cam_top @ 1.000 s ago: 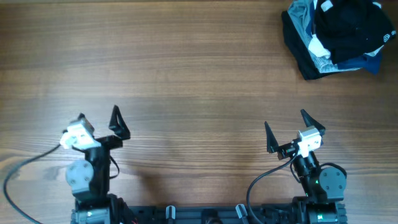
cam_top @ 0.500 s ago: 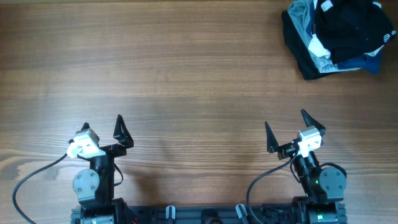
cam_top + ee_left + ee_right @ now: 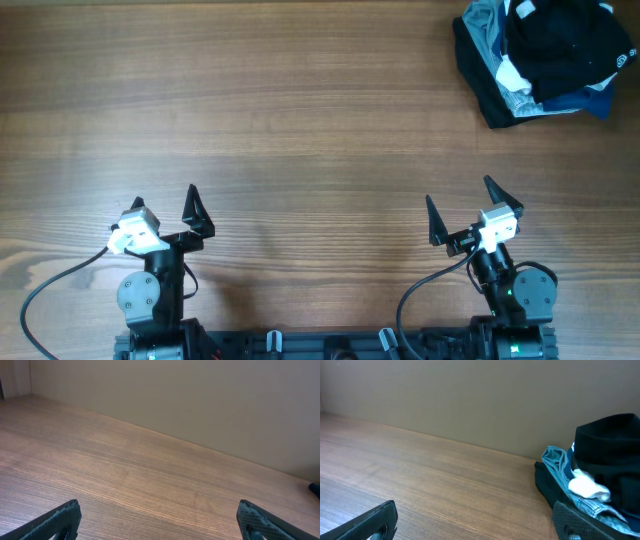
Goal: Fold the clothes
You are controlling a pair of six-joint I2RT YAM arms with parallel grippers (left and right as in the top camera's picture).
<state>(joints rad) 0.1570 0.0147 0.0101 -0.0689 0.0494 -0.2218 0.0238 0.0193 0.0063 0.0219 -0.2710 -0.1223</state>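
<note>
A black garment [image 3: 565, 35] with a tiny white logo lies bunched on top of a clothes pile at the table's far right corner; it also shows in the right wrist view [image 3: 612, 445]. My left gripper [image 3: 165, 200] is open and empty near the front left edge, far from the pile. My right gripper [image 3: 460, 205] is open and empty near the front right, well short of the pile. In the left wrist view [image 3: 160, 520] only bare wood lies between the open fingers. The right wrist view [image 3: 475, 522] shows open fingers over bare wood.
Under the black garment lie a light blue-grey garment [image 3: 485, 25], a white piece [image 3: 510, 75], a dark blue one [image 3: 597, 103] and a dark layer [image 3: 490, 105]. The wooden table [image 3: 300, 110] ends at a beige wall [image 3: 200, 395].
The left arm shifted slightly right and settled between one second ago and half a second ago; since then nothing has moved. The right arm and the pile stayed still.
</note>
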